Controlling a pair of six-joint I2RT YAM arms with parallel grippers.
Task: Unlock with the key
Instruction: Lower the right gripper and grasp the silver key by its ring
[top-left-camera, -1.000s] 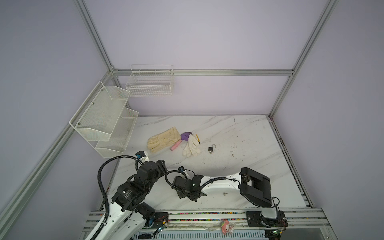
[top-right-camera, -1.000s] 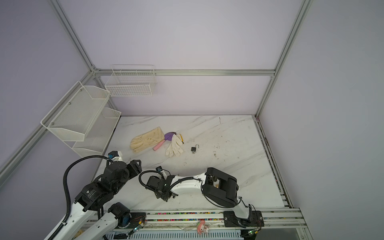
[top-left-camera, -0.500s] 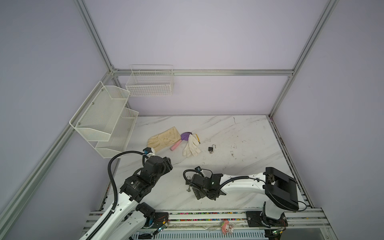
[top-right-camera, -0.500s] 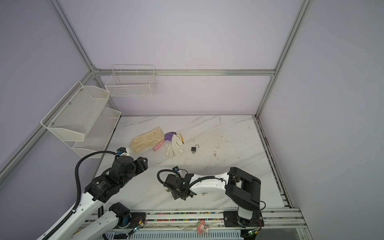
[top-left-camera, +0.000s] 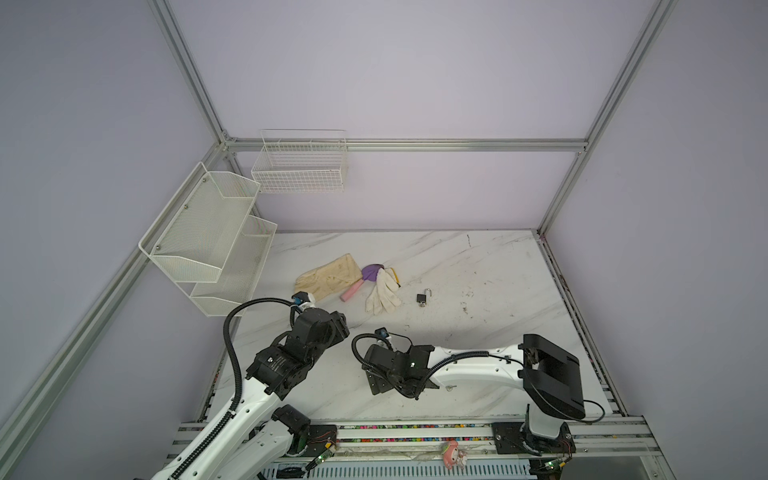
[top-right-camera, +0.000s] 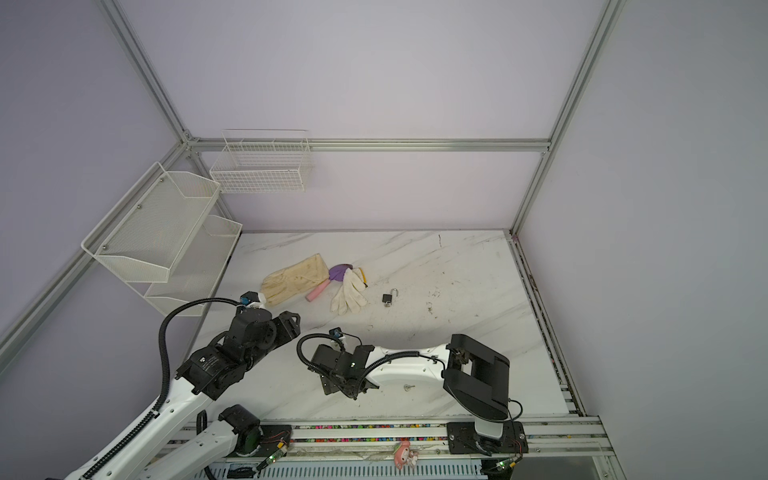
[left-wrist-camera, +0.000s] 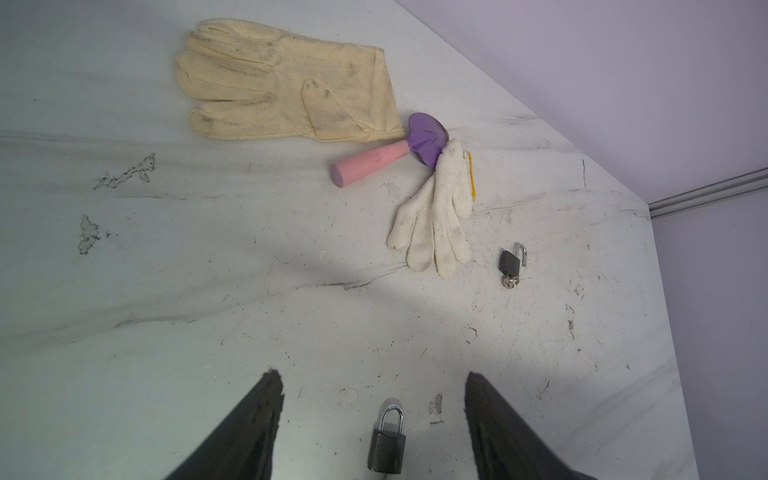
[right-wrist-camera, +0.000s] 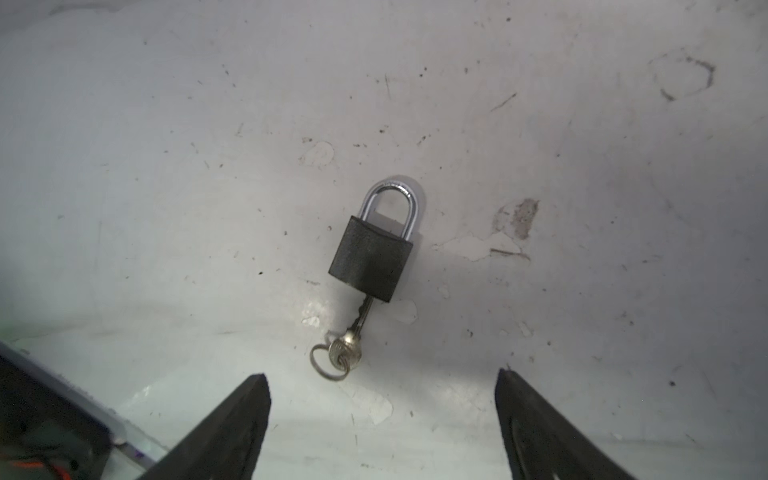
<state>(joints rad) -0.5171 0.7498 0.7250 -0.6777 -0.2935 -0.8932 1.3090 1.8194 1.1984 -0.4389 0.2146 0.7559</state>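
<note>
Well, in a top view our right arm (top-left-camera: 469, 368) reaches low across the white marble table (top-left-camera: 478, 266). Left wrist: left gripper (left-wrist-camera: 372, 373) spread wide, empty, small black metal padlock (left-wrist-camera: 386, 451) just ahead. Right wrist: right gripper (right-wrist-camera: 381, 374) spread too, silver key (right-wrist-camera: 351, 343) stuck in the lock. We fear a crooked pinch shoves it away.

The left arm (top-left-camera: 282, 365) rises from the front left corner of the counter (top-left-camera: 478, 270). The left end effector (left-wrist-camera: 372, 376) angles toward the middle, jaws standing apart. The right arm (top-left-camera: 473, 368) lies low along the front edge, elbow bent, reaching leftward. The right end effector (right-wrist-camera: 381, 376) faces downward, jaws spread wide.
</note>
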